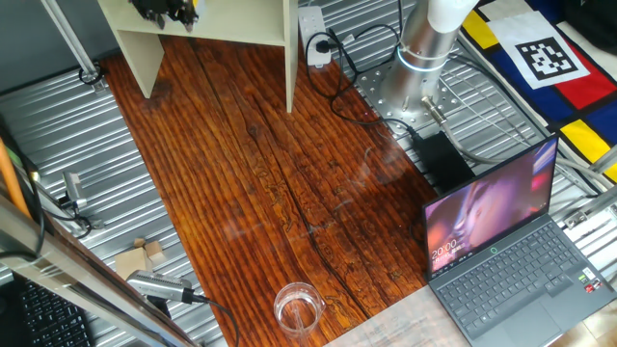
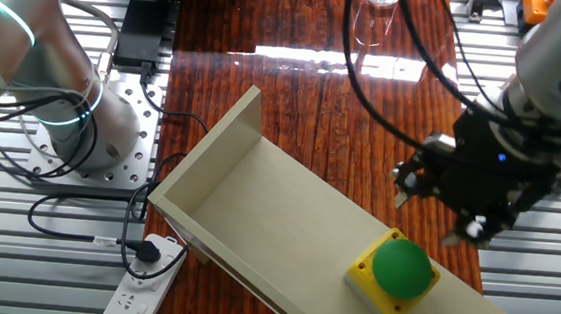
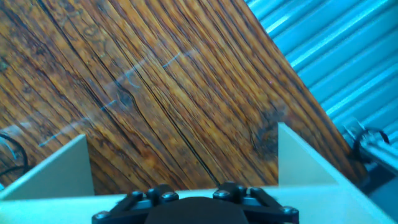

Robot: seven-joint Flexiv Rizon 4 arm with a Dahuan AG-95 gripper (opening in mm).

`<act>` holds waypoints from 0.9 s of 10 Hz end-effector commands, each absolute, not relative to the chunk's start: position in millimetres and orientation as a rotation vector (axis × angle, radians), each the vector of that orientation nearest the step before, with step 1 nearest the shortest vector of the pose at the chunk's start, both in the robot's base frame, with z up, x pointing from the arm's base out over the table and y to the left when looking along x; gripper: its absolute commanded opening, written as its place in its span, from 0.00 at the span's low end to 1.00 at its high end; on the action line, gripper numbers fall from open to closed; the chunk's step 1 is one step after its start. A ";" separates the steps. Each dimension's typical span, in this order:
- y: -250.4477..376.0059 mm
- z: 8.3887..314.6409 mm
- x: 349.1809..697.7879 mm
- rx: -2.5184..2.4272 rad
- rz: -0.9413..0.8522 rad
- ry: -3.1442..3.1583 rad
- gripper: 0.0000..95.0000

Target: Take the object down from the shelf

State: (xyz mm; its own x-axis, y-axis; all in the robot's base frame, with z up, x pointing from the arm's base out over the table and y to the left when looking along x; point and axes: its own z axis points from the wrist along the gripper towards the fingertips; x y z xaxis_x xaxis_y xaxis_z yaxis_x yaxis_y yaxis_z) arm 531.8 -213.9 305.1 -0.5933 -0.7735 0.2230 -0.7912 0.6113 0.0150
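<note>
The yellow box with a round green button [image 2: 397, 272] sits on the top board of the cream shelf [image 2: 257, 195], near its right end. My black gripper [image 2: 438, 195] hovers just beyond the box on the table side, a small gap away from it, holding nothing that I can see. Its jaws stand partly open. In one fixed view the shelf [image 1: 222, 24] stands at the far end of the table, with the gripper [image 1: 162, 8] cut off by the top edge. The hand view looks down past the shelf's uprights [image 3: 301, 162] at the wooden tabletop; the box is out of that view.
A clear glass [image 1: 297, 308] stands at the table's near end, and pale wooden blocks [image 1: 145, 255] lie off its left side. An open laptop [image 1: 511, 251] is at the right. The arm's base [image 1: 424, 48], a power strip [image 1: 313, 34] and cables lie beside the shelf.
</note>
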 end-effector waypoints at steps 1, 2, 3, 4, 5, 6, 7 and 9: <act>-219.4 306.2 529.4 1.304 0.130 -2.632 0.80; -222.9 306.2 528.5 1.311 0.134 -2.635 0.80; -227.0 305.9 527.5 1.314 0.135 -2.637 0.80; -231.1 305.6 526.4 1.318 0.136 -2.637 0.80; -236.8 305.3 524.7 1.322 0.137 -2.638 0.80; -240.1 305.2 523.6 1.324 0.140 -2.641 0.80; -241.8 305.5 522.8 1.323 0.143 -2.644 0.80; -247.4 305.9 520.6 1.303 0.149 -2.659 0.80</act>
